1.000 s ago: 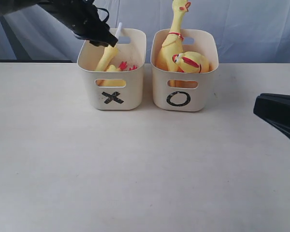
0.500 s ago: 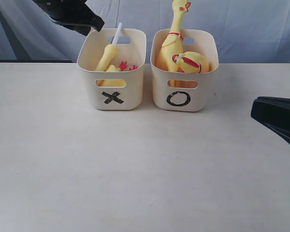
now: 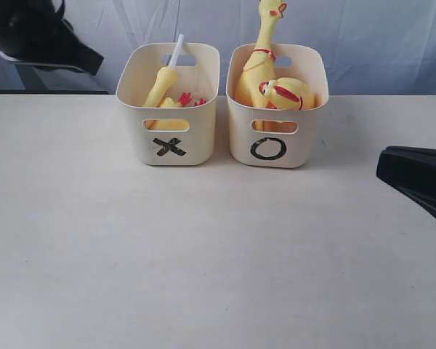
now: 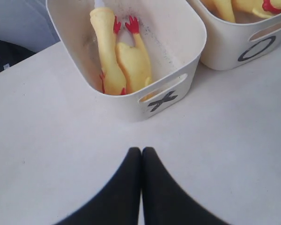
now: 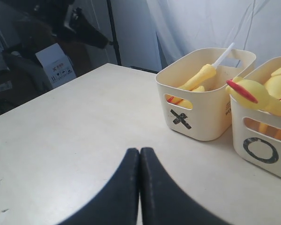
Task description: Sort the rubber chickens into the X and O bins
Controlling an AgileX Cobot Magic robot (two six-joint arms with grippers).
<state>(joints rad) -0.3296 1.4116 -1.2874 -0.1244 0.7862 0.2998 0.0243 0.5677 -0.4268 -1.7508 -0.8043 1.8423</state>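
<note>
Leftward the left arm [image 3: 40, 36] has withdrawn, half cut off; left fingers [image 4: 129, 187] and right fingers [image 5: 154, 187] closed, empty.

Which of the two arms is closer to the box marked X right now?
Left. The left gripper hangs up-left of the X bin; the right gripper sits at the far right, past the O bin.

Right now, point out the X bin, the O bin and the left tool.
X bin [image 3: 170, 147], exterior view, front wall at the black X.
O bin [image 3: 268, 148], exterior view, front wall inside the black O.
left tool [image 4: 141, 152], left wrist view, seam between its shut tips.
</note>
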